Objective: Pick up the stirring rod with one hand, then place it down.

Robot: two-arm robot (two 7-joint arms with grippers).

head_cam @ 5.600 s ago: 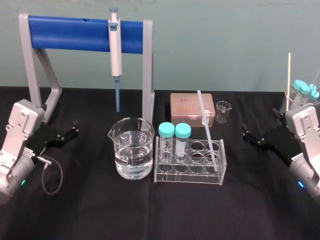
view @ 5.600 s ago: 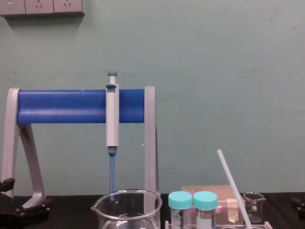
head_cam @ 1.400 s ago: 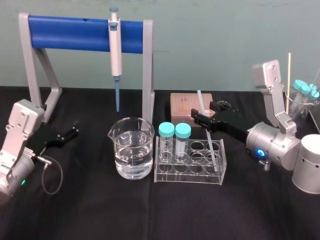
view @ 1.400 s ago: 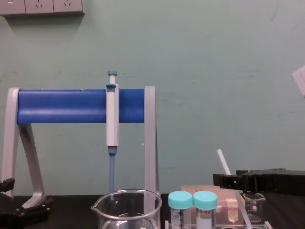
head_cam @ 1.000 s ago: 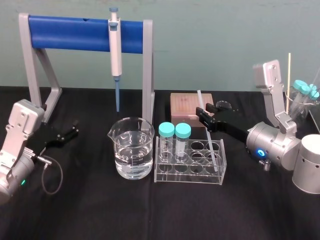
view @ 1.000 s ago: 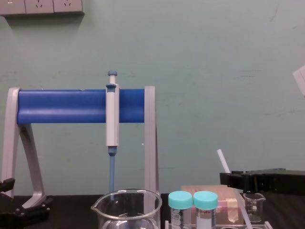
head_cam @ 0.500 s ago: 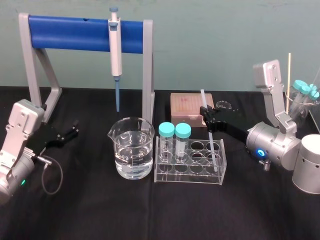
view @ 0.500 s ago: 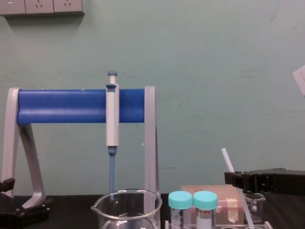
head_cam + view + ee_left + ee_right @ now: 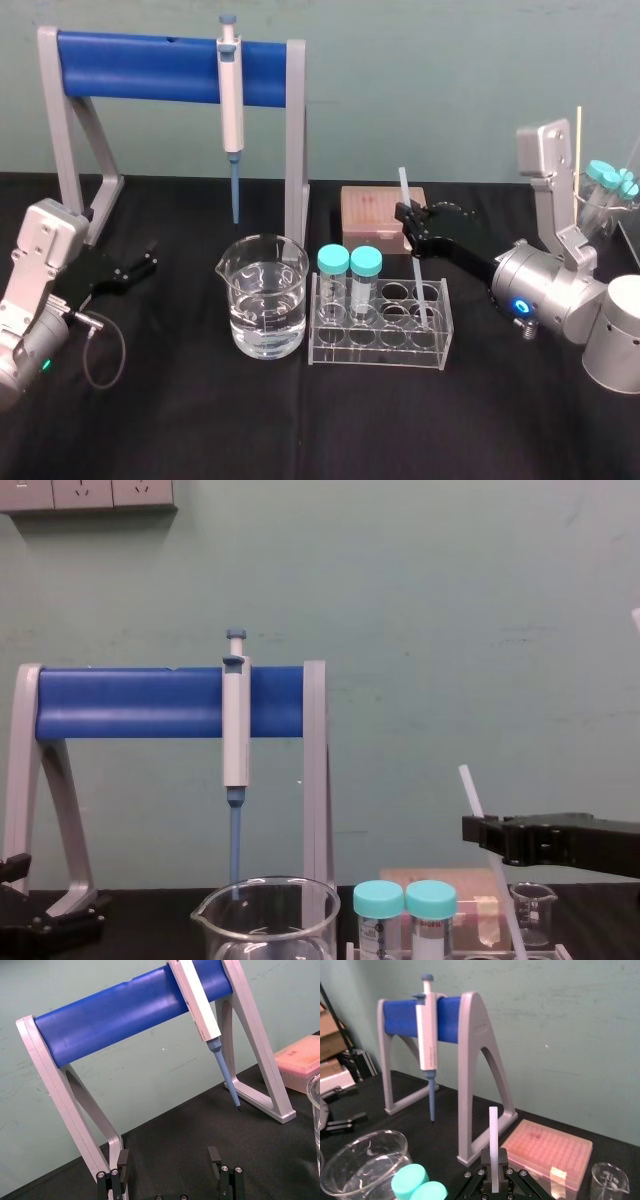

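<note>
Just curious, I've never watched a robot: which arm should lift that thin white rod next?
The right. Its gripper is shut on the rod just above the clear rack. The left gripper sits far off at the table's left side, open.

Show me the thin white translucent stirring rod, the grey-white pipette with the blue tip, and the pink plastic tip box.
thin white translucent stirring rod (image 9: 404,192): head view, upper shaft.
grey-white pipette (image 9: 231,100): head view, main body.
pink plastic tip box (image 9: 368,213): head view, lid.
</note>
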